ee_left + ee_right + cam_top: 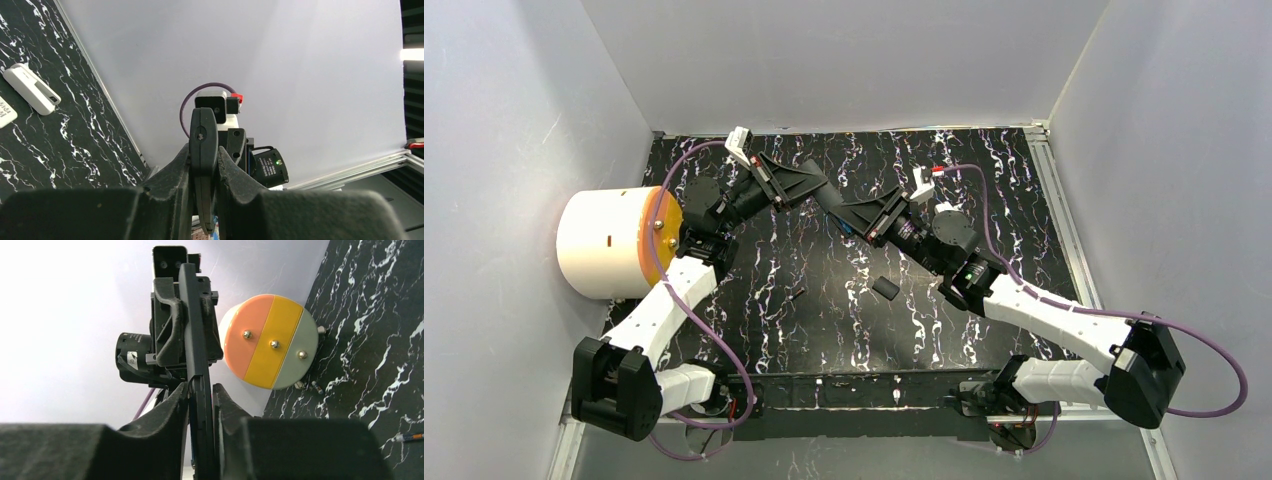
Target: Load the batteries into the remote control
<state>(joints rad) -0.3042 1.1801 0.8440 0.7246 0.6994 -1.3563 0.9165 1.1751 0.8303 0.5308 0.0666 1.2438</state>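
Above the middle of the worktop point(1004, 190), the black remote point(832, 204) hangs between the two arms. It is edge-on, and in the top view its long axis runs from 11 to 5 o'clock. The left jaws are clamped narrow on its 11 o'clock end. The right jaws are drawn in close on the 5 o'clock end, pads against both faces (each wrist view shows the slab pinched dead centre). Neither grip holds a battery.

A dark battery point(797, 294) lies loose on the worktop at about 7 o'clock from the remote, well apart from it. Its axis slants roughly 2 to 8 o'clock, and it is about as near one pair of jaws as the other. A blue battery point(407, 437) shows at the right wrist view's 4 o'clock edge. A small dark block point(885, 289) rests at 5 o'clock from the remote; I cannot tell what it is.

Judging from this, one arm must let go and reach down toward 6 or 7 o'clock while the other steadies the remote.
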